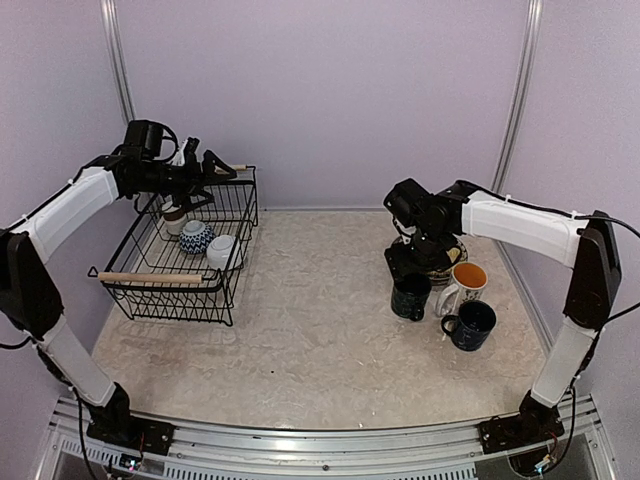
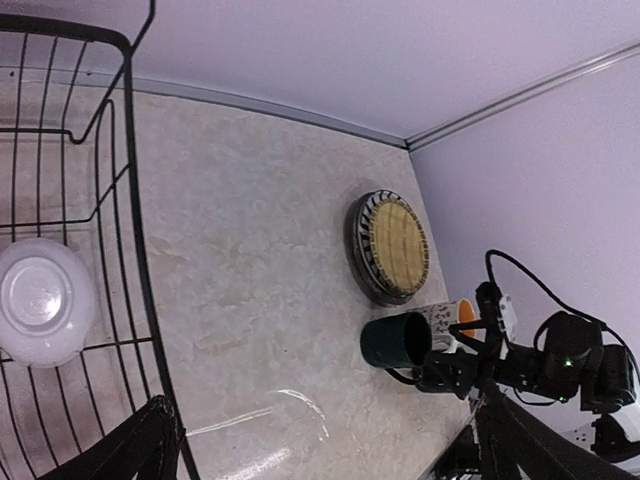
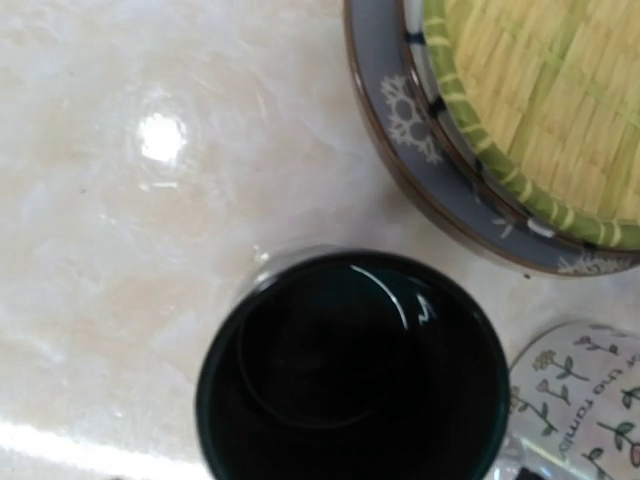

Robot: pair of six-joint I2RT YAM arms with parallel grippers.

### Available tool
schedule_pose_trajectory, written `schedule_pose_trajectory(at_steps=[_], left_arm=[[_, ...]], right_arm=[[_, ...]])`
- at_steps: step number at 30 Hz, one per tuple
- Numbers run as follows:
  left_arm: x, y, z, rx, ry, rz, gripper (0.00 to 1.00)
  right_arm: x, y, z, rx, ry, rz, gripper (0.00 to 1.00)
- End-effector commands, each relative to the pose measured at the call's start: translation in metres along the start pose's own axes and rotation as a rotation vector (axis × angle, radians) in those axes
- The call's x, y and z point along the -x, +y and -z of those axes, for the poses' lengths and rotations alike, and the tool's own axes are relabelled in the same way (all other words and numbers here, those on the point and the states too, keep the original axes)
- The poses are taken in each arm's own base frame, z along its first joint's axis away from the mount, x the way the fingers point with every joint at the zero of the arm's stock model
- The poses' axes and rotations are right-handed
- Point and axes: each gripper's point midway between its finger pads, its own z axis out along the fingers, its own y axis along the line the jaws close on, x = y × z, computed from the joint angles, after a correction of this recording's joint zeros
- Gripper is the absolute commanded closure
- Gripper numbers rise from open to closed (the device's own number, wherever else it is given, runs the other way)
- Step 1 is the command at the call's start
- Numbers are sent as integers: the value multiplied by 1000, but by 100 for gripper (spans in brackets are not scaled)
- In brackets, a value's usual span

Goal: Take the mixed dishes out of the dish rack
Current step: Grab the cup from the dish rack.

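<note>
While the right gripper, jaws opening, hovers over the dark mug set at three o'clock, the left gripper hangs wide open above the dish rack at nine o'clock, likely needing a descent onto the white bowl.

white flowered mug, small dark lettering among stems, cut off, too blurred to read

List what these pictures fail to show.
White flower-printed mug: right wrist view, cut by the lower edge.
Small brown-and-white cup: top view, too small to read its pattern.
</note>
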Motion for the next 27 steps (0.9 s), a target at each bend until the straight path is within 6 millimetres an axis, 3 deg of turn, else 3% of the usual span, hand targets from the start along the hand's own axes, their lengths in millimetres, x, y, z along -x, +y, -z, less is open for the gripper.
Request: schedule_pose_trajectory(at_steps=[1,11,18,27], left_arm=[[21,59,6,243,-57,-41,2],[68,175,27,790,-186,-115,1],[94,259,23,956,-192,-31,1],[115,311,1,1030,-177,4,1]], right_arm=[[16,1,20,36,-141,1,17],[22,-7,54,104,-339,5,4],[22,-8,68,142,-396,7,0],[22,-8,78,163,-426,8,0]])
